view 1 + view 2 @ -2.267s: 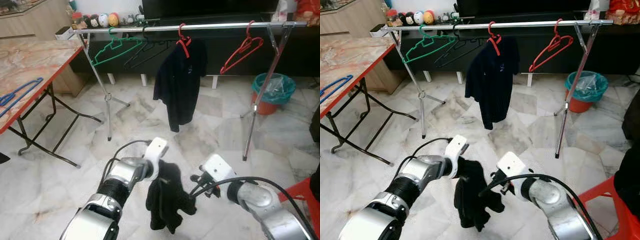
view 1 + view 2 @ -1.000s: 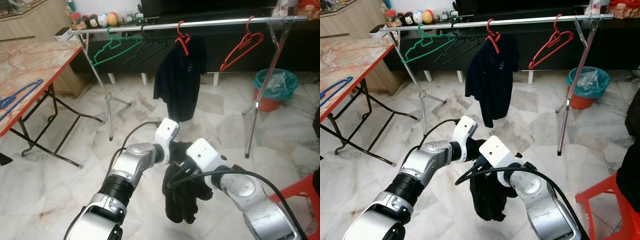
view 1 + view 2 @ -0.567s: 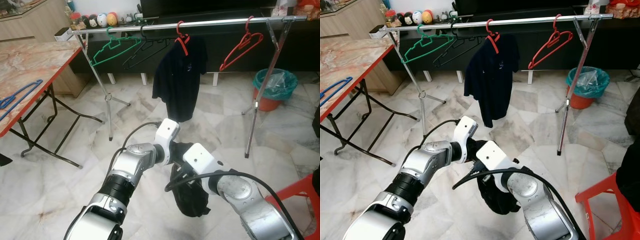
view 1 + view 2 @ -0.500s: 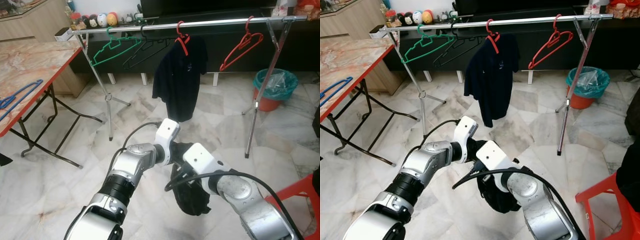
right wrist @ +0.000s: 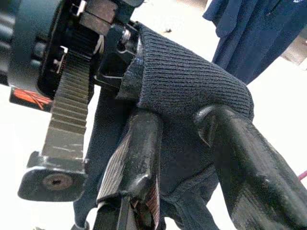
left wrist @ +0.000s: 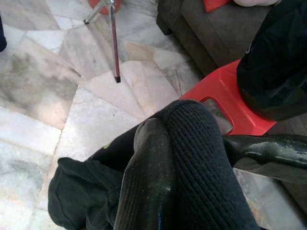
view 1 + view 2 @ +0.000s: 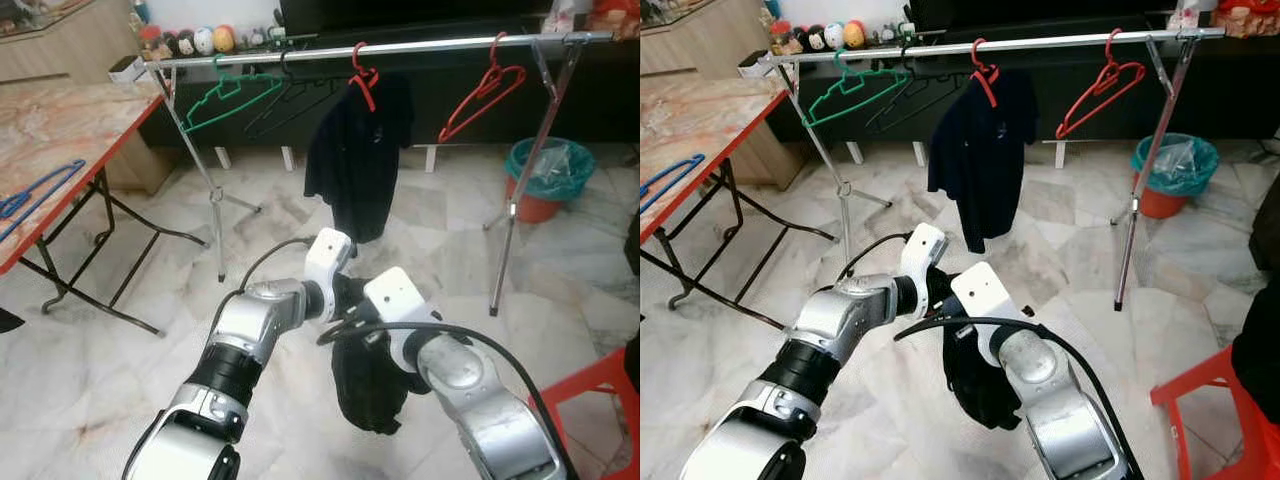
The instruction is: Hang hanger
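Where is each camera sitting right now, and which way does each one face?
Left eye, right eye: head, facing forward and down at the clothes rack; both arms meet on the dark garment.
Left wrist: along the left pincer, past a red stool.
Right wrist: along the right pincer, toward the left pincer's body.
Shared: both wrist views show the knit cloth between their fingers.

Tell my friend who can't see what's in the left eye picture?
Two silver robot arms meet low in the middle, the left claw and the right claw together holding a dark cloth that droops toward the marble floor. Behind stands a metal rail with a dark shirt and colored hangers.
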{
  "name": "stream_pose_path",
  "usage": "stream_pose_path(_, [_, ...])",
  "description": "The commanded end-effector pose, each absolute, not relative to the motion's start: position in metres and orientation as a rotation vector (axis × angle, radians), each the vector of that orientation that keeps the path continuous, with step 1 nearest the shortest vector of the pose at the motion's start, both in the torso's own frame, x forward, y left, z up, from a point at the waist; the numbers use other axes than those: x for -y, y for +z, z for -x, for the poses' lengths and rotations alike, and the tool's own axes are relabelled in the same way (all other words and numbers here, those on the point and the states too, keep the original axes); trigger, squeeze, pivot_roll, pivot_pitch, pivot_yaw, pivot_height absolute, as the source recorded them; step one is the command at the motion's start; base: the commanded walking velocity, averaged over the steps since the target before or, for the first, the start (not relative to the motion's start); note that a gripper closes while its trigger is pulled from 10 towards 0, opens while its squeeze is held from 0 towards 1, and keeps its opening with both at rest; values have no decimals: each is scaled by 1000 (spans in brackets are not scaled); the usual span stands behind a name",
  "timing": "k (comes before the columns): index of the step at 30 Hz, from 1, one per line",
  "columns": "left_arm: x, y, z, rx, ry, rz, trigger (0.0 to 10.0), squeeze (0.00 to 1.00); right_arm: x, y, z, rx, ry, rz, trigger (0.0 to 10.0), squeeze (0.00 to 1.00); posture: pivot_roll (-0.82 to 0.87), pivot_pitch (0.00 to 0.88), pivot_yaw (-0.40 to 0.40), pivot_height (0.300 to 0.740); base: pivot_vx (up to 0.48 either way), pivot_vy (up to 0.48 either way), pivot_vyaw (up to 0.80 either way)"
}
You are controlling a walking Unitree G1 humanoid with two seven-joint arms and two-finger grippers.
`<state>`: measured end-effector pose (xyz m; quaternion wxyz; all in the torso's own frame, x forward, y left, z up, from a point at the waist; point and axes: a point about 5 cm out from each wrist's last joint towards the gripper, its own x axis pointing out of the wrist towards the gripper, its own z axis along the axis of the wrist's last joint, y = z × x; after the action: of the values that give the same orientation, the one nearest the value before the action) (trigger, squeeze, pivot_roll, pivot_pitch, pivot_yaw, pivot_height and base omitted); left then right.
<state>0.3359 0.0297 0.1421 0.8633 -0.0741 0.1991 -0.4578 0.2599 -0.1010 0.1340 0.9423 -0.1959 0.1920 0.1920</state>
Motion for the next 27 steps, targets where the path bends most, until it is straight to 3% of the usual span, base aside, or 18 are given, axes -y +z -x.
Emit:
stream_pose_path(1, [-25,145,-330,-430,-1022,184,10000,0,124,141,-272,-375,210,418,10000,0,-124,57,158,740,0,0,0])
stream_pose_path(13, [-23,150,-325,-467,-1062,232,10000,0,152,130,-281,-388,-3,538,10000,0,-119,56,155,740,0,0,0])
stream_pose_path(27, [-24,152,-322,-490,-1079,257,10000,0,167,101,-284,-420,-87,581,10000,0,-113,54,153,740,0,0,0])
